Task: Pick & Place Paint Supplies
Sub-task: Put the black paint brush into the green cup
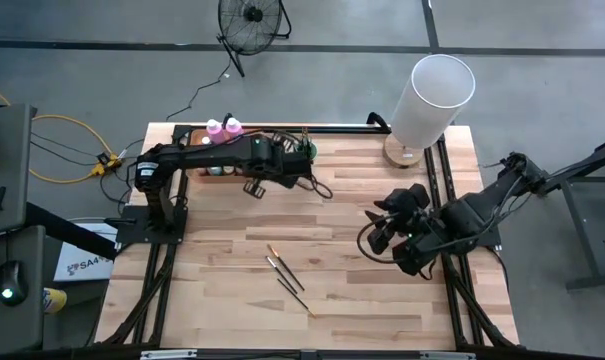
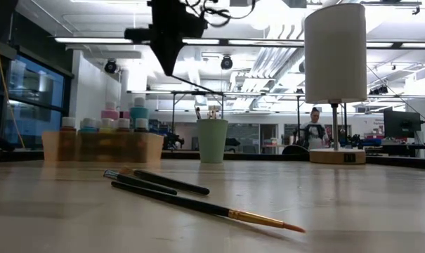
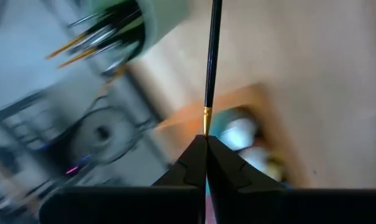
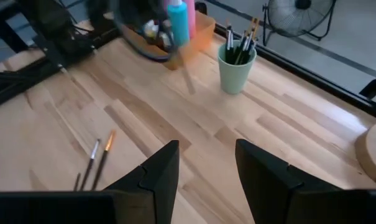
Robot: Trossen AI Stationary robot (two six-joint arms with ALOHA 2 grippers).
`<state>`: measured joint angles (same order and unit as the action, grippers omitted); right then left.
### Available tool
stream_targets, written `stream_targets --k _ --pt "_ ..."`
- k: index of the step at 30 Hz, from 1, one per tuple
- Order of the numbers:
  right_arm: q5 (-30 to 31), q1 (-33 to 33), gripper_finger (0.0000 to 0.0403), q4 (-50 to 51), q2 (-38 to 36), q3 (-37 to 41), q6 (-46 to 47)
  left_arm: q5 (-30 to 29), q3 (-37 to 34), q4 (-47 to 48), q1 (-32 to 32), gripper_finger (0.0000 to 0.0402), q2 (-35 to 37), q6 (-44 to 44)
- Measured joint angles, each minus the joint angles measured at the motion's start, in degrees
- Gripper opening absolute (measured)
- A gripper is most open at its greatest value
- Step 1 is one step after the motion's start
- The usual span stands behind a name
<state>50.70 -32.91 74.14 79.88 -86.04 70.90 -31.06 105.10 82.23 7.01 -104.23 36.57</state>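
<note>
The paintbrush (image 3: 211,59) in my left claw (image 3: 206,144) is a thin dark stick with a brass-coloured ferrule just above my fingertips, which are pressed together on it. I hold it near the pale green cup (image 1: 304,150) at the far side of the tabletop (image 1: 362,300), where other brushes (image 4: 240,42) already stand bristles up. Three more brushes (image 1: 287,276) lie loose on the pale wooden planks near the middle, slender, black-handled, one with a gold ferrule and an orange tip. Beside the cup sits the translucent orange tray (image 2: 100,146), packed with small paint bottles with pale caps (image 2: 96,125); taller pink bottles (image 1: 223,127) and a blue one (image 4: 178,22) rise above them. My left arm covers most of the tray from above, and the left wrist view is smeared, so the bottles there are only blobs. My right claw (image 4: 205,171) hovers over the right side of the tabletop, its two dark fingers standing apart with nothing between them. A white cylindrical lamp (image 1: 430,100) on a round wooden base stands at the far right corner.
</note>
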Motion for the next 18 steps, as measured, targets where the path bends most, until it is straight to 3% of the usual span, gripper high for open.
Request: stream_targets --k 8,18 --pt "0.4 -0.3 0.0152 -1.6 0.0 0.0 -0.2 -19.3 0.2 -11.2 5.3 0.0 -1.3 12.9" --pt "0.3 -0.3 0.0152 -1.5 0.0 0.0 -3.2 -24.8 0.1 -21.4 10.4 0.0 -4.1 36.1"
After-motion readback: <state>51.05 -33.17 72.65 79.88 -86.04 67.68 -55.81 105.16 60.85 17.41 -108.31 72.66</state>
